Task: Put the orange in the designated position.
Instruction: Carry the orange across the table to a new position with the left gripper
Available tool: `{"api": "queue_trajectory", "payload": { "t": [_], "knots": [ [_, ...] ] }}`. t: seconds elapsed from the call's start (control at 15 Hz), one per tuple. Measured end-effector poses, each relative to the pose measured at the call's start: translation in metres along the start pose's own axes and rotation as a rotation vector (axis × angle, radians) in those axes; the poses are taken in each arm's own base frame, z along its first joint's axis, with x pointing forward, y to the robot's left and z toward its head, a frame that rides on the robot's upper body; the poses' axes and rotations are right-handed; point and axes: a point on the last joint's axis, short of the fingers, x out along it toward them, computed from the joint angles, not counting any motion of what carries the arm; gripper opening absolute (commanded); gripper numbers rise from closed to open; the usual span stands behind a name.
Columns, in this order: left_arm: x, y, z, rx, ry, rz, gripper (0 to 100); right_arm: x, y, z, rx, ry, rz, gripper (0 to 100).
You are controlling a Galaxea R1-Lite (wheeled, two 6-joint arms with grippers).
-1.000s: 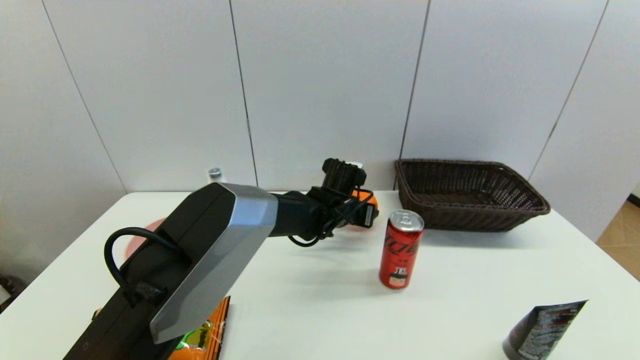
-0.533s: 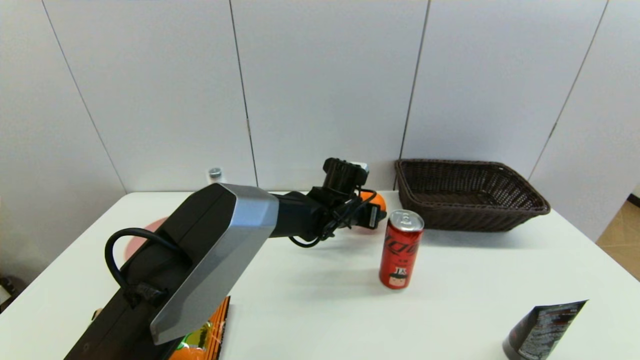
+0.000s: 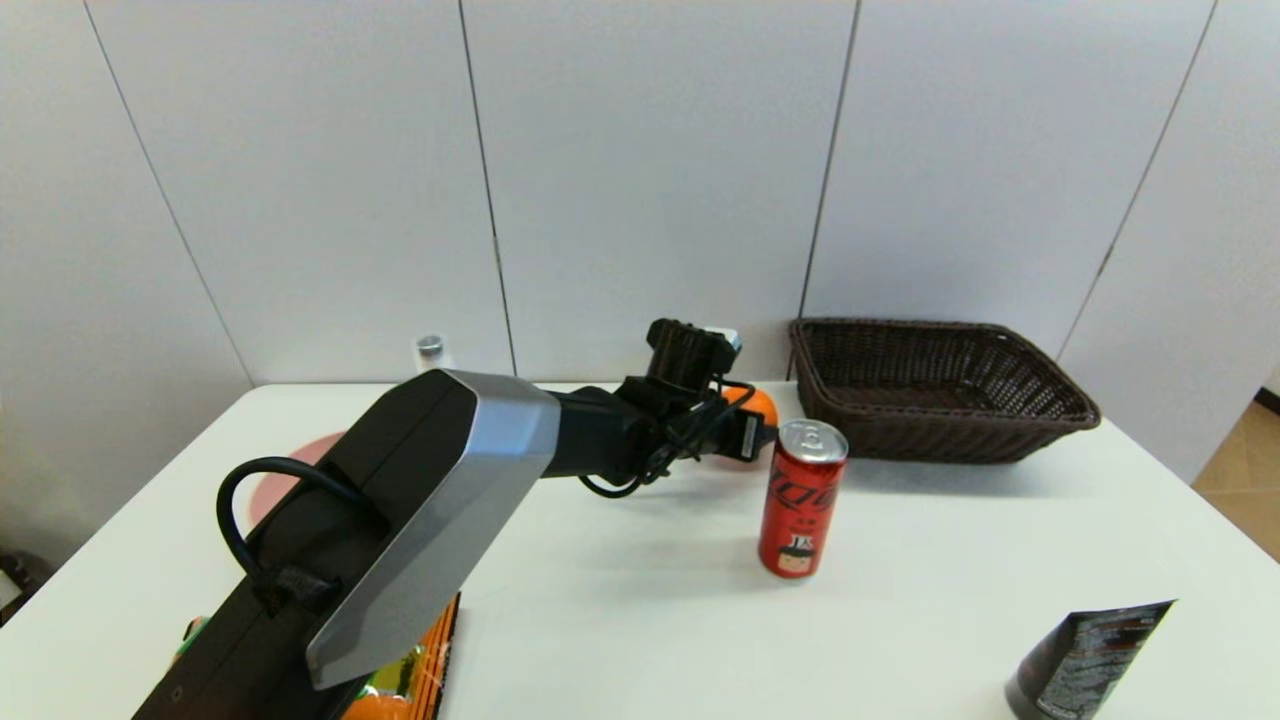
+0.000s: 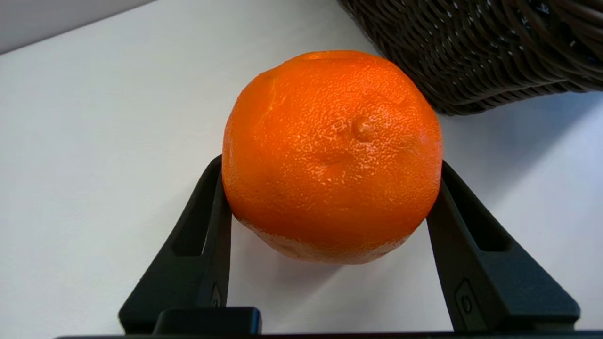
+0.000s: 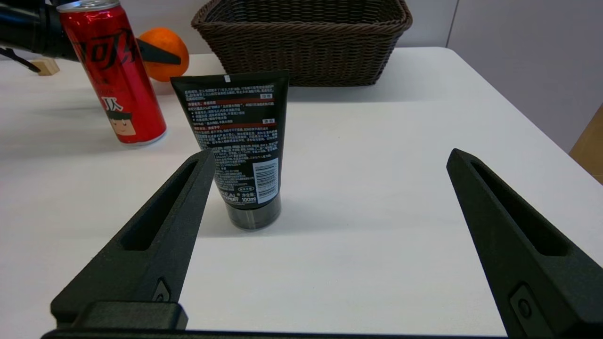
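Fruit first: the orange sits pinched between our left gripper's two black fingers, apparently lifted just off the white table. In the head view the wicker basket lies at about three o'clock from the orange, near it, with the red can at roughly five o'clock. We judge the basket the likely target, and our left arm is the nearer. Our right gripper waits spread wide near a black tube, holding nothing.

Orange left of basket, behind can
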Motion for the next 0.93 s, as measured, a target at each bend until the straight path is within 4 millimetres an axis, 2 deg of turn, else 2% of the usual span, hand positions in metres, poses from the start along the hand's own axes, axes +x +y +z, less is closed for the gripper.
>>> {"api": "queue_trajectory", "payload": {
  "t": [0.93],
  "knots": [
    [0.0019,-0.0019,-0.0037,0.04,0.018,-0.026,0,0.0,0.0,0.0,0.0,0.0,0.0,100]
  ]
}}
